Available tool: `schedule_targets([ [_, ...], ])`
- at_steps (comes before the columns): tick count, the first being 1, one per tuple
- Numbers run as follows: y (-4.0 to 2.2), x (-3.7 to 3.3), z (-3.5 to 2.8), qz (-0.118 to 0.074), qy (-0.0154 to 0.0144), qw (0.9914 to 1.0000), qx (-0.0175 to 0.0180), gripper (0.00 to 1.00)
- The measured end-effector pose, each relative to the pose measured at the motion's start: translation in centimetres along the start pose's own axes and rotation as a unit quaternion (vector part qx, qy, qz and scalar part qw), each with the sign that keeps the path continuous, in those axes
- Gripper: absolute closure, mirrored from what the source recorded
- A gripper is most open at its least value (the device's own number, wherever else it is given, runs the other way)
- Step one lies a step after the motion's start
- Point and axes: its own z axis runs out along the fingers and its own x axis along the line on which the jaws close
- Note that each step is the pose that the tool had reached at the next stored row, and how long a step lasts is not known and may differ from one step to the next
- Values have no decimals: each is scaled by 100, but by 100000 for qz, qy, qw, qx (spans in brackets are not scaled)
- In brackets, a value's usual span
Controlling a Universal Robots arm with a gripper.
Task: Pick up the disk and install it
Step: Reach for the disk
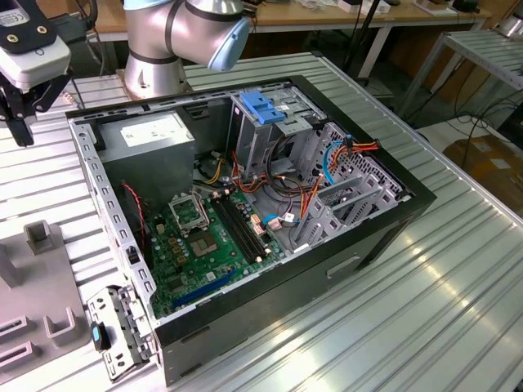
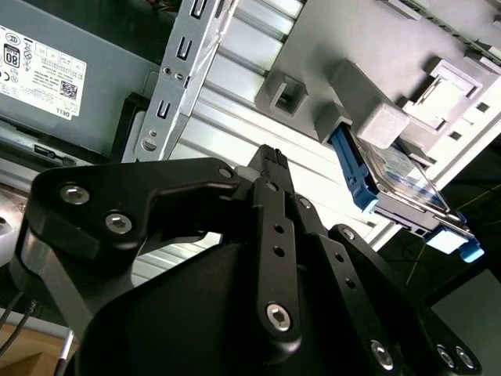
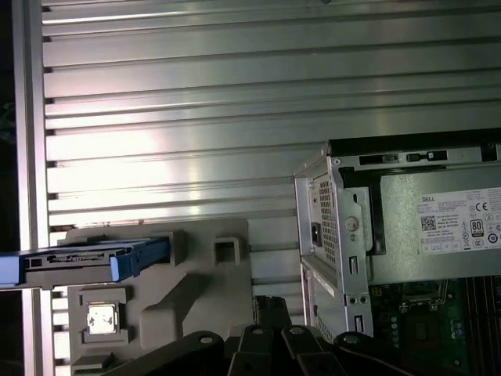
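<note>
A ribbed aluminium tabletop point(image 1: 425, 310) carries an open black computer case point(image 1: 270, 314). Inside it are a grey metal power-supply box with a white sticker point(image 1: 155, 135), a green motherboard point(image 1: 204, 245) and a metal drive cage with a blue latch point(image 1: 265, 122). Beside the case, towards the exterior view's left, lies a grey plastic fixture point(image 1: 49, 302). The silver-grey disk with blue side rails point(image 3: 78, 258) point(image 2: 399, 184) stands on edge in one of its slots. The black end effector point(image 2: 270, 157) point(image 3: 270, 305) is clenched on nothing, apart from the disk.
</note>
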Motion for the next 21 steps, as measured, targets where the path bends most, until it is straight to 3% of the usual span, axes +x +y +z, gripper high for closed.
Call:
schedule_targets([
  [21, -16, 212, -2, -3, 5, 100000, 1, 89],
])
